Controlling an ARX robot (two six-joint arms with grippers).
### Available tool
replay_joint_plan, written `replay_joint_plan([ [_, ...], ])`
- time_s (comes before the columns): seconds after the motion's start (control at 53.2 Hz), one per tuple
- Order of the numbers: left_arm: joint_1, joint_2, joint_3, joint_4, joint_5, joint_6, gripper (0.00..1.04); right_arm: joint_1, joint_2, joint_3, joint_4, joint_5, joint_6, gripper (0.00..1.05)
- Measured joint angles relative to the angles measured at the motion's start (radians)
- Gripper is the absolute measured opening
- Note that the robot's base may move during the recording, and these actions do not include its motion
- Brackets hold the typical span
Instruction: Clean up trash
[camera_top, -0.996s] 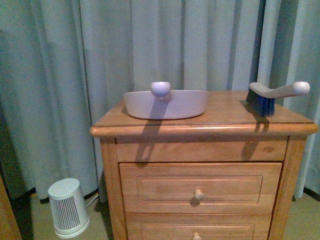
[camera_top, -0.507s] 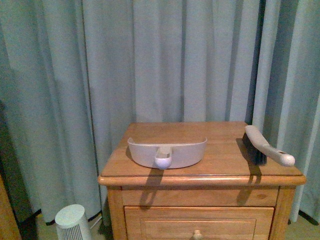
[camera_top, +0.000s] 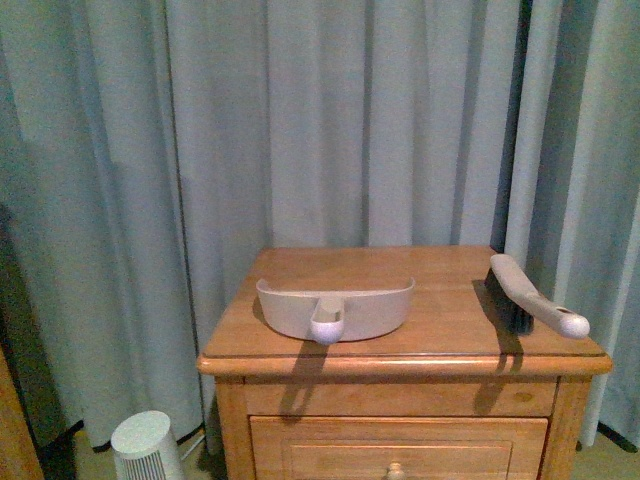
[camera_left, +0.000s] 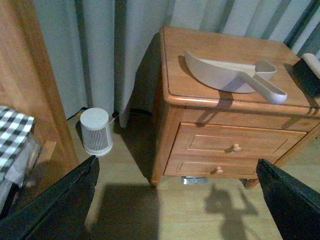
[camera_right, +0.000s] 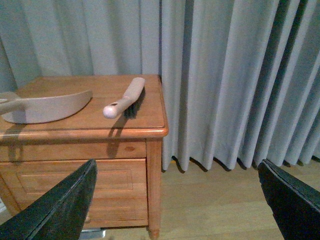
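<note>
The white tissue wad is not in any view. A pinkish dustpan (camera_top: 335, 305) lies on top of a wooden nightstand (camera_top: 400, 360), its handle pointing toward me; it also shows in the left wrist view (camera_left: 225, 75) and partly in the right wrist view (camera_right: 45, 107). A hand brush (camera_top: 530, 295) lies near the nightstand's right edge and shows in the right wrist view (camera_right: 125, 97). My left gripper (camera_left: 175, 200) is open and empty above the floor, short of the nightstand. My right gripper (camera_right: 175, 200) is open and empty, short of the nightstand's right front corner.
Grey curtains (camera_top: 350, 120) hang behind the nightstand. A small white ribbed appliance (camera_top: 145, 445) stands on the floor to its left, also in the left wrist view (camera_left: 96, 131). A black-and-white checked pillow (camera_left: 12, 135) and a wooden panel (camera_left: 30, 75) are beside my left arm.
The front view has risen: the nightstand's top now shows from above and sits lower in the picture, with the dustpan handle toward me. Over the last half second it barely shifted.
</note>
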Motion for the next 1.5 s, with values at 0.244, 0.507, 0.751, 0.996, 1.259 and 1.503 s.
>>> replay_joint_plan([
  [0.244, -0.179, 0.457, 0.455, -0.127, -0.173, 0.090, 0.97, 0.000, 0.000, 0.000, 0.000, 0.000, 0.000, 0.97],
  [0.507, -0.345, 0.836, 0.857, -0.328, -0.337, 0.036, 0.97, 0.000, 0.000, 0.000, 0.000, 0.000, 0.000, 0.97],
  [0.751, -0.409, 1.066, 1.039, -0.446, -0.407, -0.068, 0.97, 0.000, 0.000, 0.000, 0.000, 0.000, 0.000, 0.97],
  [0.996, -0.494, 1.232, 1.288, -0.543, -0.406, -0.136, 0.97, 0.000, 0.000, 0.000, 0.000, 0.000, 0.000, 0.97],
  [1.259, -0.512, 1.363, 1.398, -0.570, -0.415, -0.138, 0.97, 0.000, 0.000, 0.000, 0.000, 0.000, 0.000, 0.97],
  [1.503, -0.515, 1.439, 1.419, -0.568, -0.420, -0.137, 0.97, 0.000, 0.000, 0.000, 0.000, 0.000, 0.000, 0.97],
])
